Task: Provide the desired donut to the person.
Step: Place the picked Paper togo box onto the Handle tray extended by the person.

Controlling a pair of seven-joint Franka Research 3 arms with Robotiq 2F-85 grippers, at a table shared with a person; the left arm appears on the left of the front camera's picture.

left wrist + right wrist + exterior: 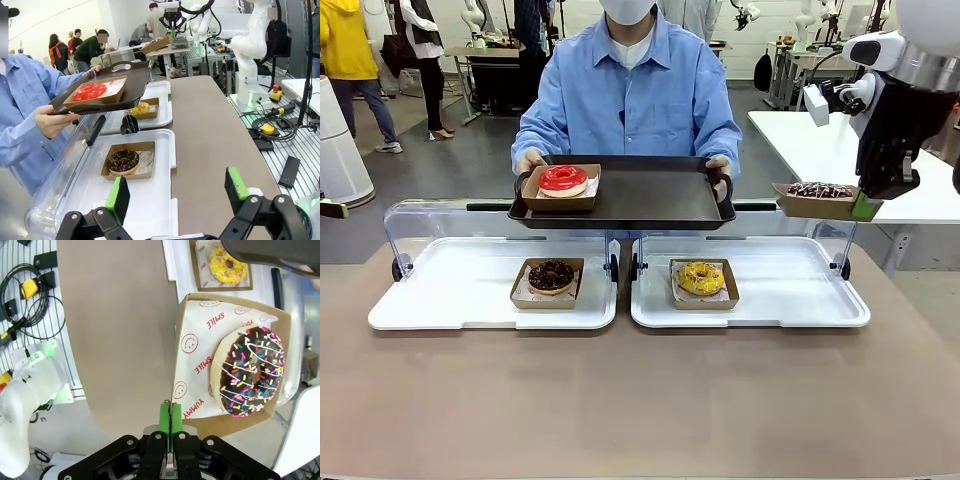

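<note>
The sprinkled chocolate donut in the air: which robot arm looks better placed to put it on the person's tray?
The right. Its gripper is shut on the sprinkled donut's box, raised beside the tray. The left gripper hangs open and empty.

The right gripper (866,206) hangs above the table's right far side, pinching the near edge of a box (227,365) that reaches away from its fingertips; a donut (247,371) lies in the box's far half. Level with that gripper and to its left, the person (630,100) holds a tray (650,195) over the two display trays (490,300), with a boxed donut (563,181) on the tray's end farthest from the gripper. Below, one boxed donut (701,279) sits nearest under the right gripper, another (123,161) just ahead of the wide-spread left gripper (177,192).
</note>
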